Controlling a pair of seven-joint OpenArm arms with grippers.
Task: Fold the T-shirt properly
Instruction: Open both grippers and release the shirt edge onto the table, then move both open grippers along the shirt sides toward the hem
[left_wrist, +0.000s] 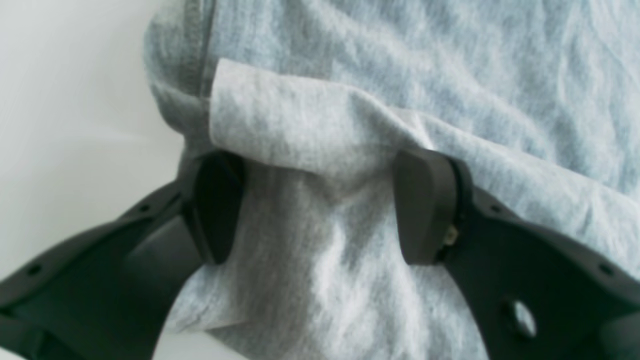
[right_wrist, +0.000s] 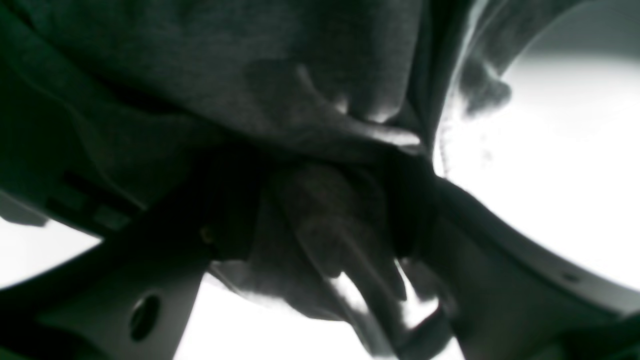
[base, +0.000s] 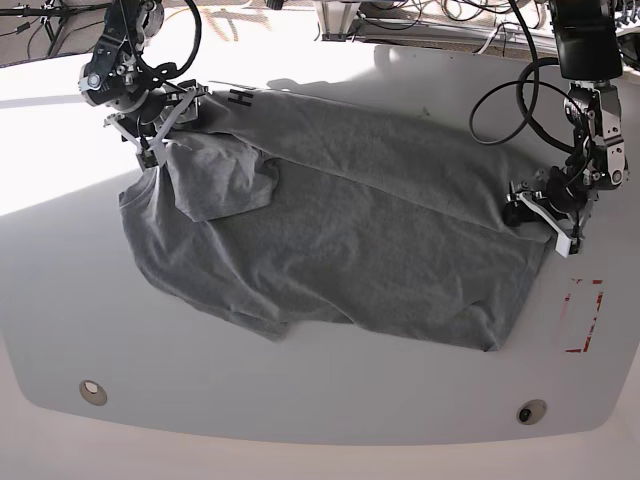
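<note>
On the table: the T-shirt (base: 340, 240) is spread across the middle of the white table (base: 60, 300), reaching from the far left corner towards the right edge, with a flap already turned over near the far left end.
Step in hand: looks like a lengthwise fold, both arms at opposite ends of the shirt's far edge.
Left gripper (left_wrist: 320, 200): pads sit wide apart with a fold of grey cloth bunched between them, at the right edge end. Pads look like they touch the fabric, but I can't say it's a firm pinch.
Right gripper (right_wrist: 320, 210): at the far left corner, cloth draped over and wadded between the fingers. Too dark to tell how tightly it's closed.
Next move: probably both hands draw apart and slightly toward the far side, keeping the cloth taut so it doesn't sag mid-span.
Containers: none anywhere, so nothing to report inside anything.
</note>
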